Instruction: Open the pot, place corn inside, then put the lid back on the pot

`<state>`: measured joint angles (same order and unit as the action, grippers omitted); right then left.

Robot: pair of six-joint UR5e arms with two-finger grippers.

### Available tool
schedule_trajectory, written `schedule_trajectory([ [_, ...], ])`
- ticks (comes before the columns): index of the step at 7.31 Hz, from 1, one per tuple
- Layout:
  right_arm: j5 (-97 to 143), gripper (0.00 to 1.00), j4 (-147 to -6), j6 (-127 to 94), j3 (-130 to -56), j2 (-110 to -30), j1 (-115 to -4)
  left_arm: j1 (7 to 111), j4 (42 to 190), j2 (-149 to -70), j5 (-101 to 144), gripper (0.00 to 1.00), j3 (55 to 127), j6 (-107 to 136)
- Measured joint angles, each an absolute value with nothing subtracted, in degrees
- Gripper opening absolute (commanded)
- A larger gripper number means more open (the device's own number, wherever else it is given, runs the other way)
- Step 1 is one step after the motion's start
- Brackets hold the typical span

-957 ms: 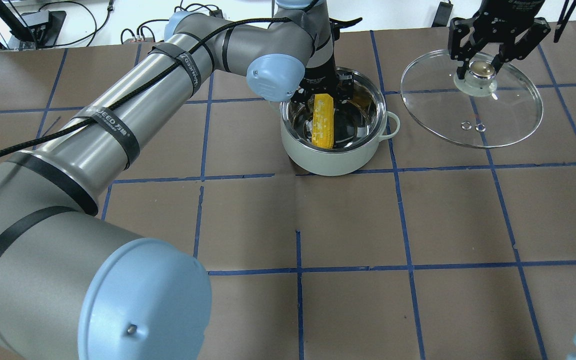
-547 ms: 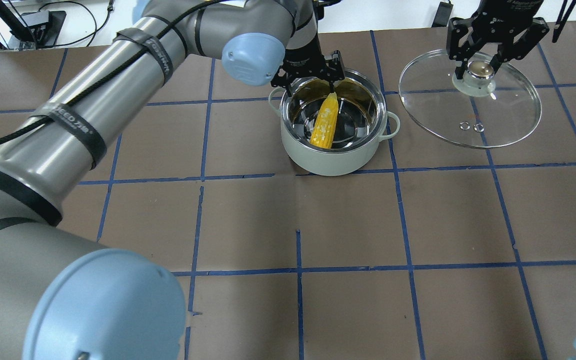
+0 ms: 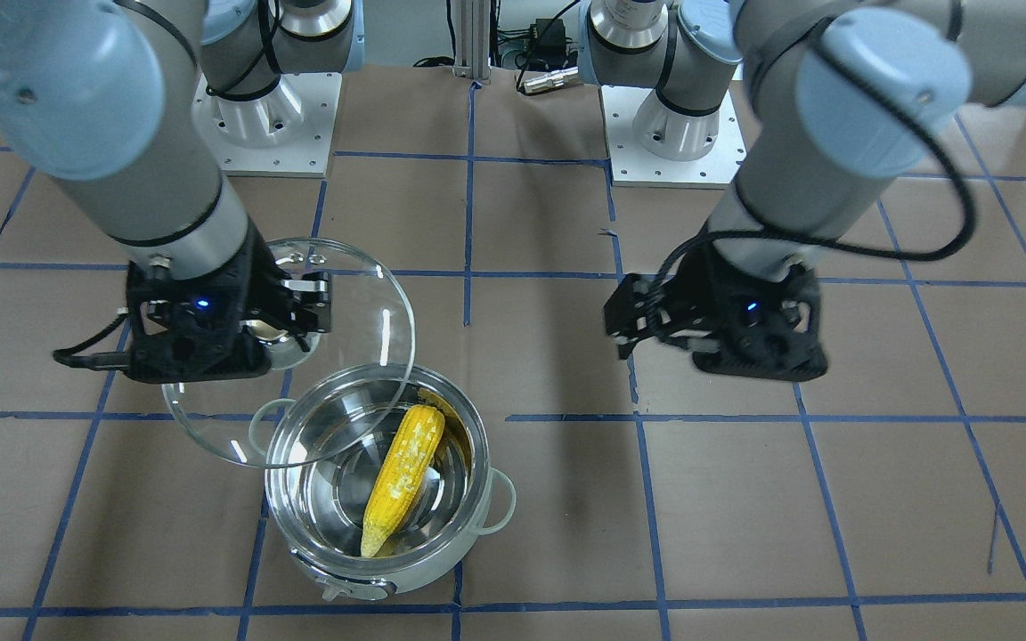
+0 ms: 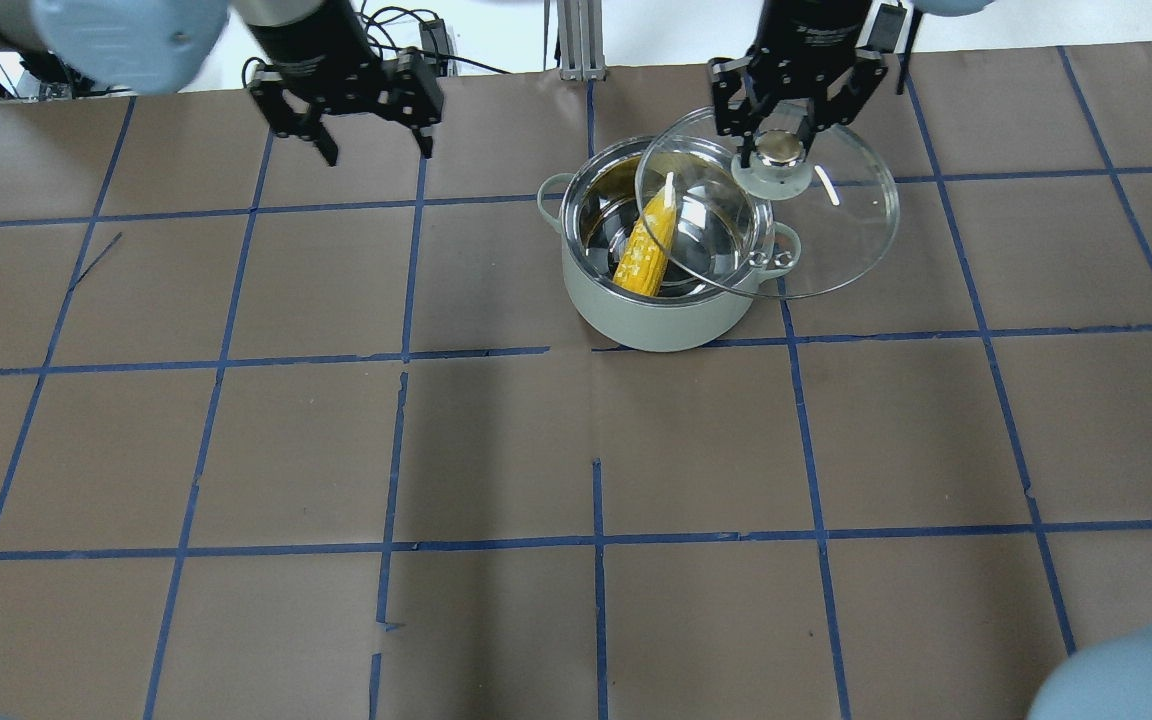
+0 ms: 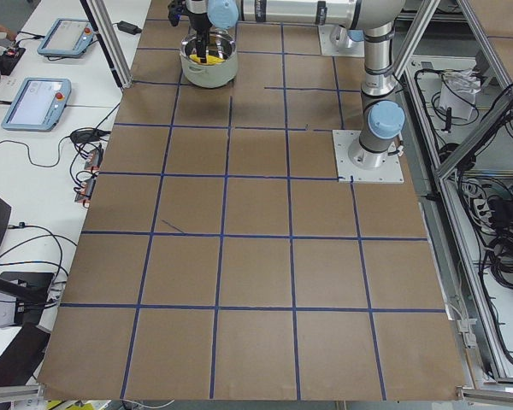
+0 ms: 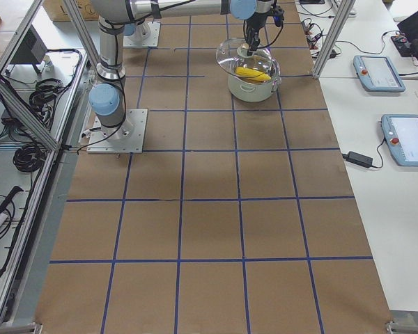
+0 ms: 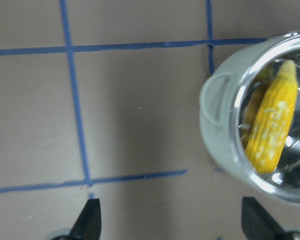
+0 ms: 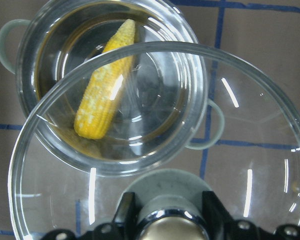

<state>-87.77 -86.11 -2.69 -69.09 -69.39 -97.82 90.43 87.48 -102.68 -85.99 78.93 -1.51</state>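
The pale green pot (image 4: 666, 300) stands open at the table's far middle, and also shows in the front view (image 3: 379, 574). The yellow corn (image 4: 644, 255) lies tilted inside it, its tip against the far wall (image 3: 402, 472) (image 7: 270, 135) (image 8: 105, 85). My right gripper (image 4: 781, 140) is shut on the knob of the glass lid (image 4: 841, 240). It holds the lid above the pot, shifted to the pot's right, so the lid covers part of the opening (image 3: 362, 303) (image 8: 260, 165). My left gripper (image 4: 376, 152) is open and empty, well left of the pot (image 7: 172, 222).
The brown table carries a blue tape grid. The two arm base plates (image 3: 264, 116) (image 3: 673, 133) sit at the robot's side. Tablets (image 5: 38, 102) and cables lie on the side bench beyond the table's far edge.
My left gripper has let go of the corn, left the pot and moved away to the left. My right gripper has carried the lid leftward until it overlaps the pot.
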Motion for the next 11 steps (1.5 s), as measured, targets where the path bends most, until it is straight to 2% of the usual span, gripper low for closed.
schedule_trajectory([
  [2, -87.8, 0.25, -89.5, -4.4, -67.1, -64.8, -101.1, 86.7, 88.8, -91.4, -91.6, 1.00, 89.8, -3.7],
  [4, -88.5, 0.25, -93.5, -4.8, -66.8, -61.7, -102.0, 85.6, 90.2, -86.4, -92.4, 1.00, 94.4, -5.5],
  [6, -89.8, 0.25, -96.3, -5.2, -66.7, -58.9, -102.1, 85.4, 90.2, -88.9, -89.4, 1.00, 90.3, -5.9],
  [8, -90.6, 0.25, -96.9, -5.4, -66.7, -58.0, -102.2, 86.1, 92.3, -95.7, -88.6, 1.00, 80.0, -5.8],
  [11, -90.6, 0.25, -97.1, -5.7, -66.7, -57.8, -102.7, 85.6, 93.8, -97.4, -88.0, 1.00, 76.5, -6.3],
])
